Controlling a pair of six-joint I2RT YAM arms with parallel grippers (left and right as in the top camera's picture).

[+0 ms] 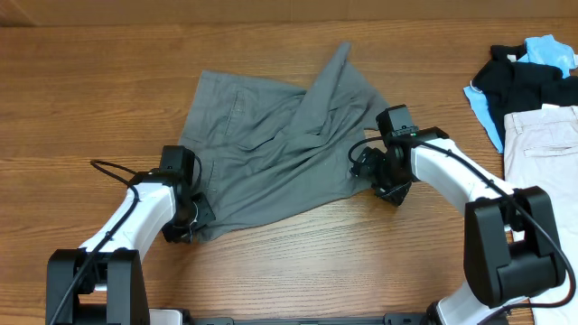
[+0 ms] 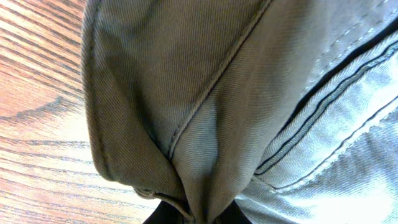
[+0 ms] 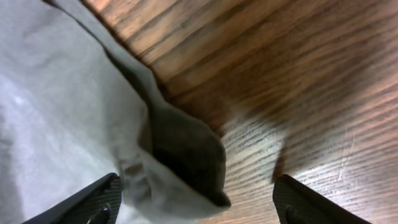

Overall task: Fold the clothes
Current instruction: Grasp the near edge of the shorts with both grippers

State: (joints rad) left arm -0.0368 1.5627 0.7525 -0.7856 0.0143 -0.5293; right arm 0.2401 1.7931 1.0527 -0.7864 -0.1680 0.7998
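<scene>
The grey trousers (image 1: 271,153) lie crumpled in the middle of the table, one leg folded up toward the far edge. My left gripper (image 1: 185,226) is at their near-left corner. In the left wrist view it (image 2: 196,219) is shut on a pinched fold of the grey cloth (image 2: 205,93), next to a stitched pocket seam. My right gripper (image 1: 384,176) sits at the trousers' right corner. In the right wrist view it (image 3: 199,208) stands open, with a curled corner of the grey cloth (image 3: 180,162) lying between its two fingers (image 3: 93,202).
A pile of black and light-blue garments (image 1: 519,77) lies at the far right. Pale beige trousers (image 1: 546,144) lie just in front of the pile. Bare wooden table (image 1: 108,81) surrounds the grey trousers on the left and front.
</scene>
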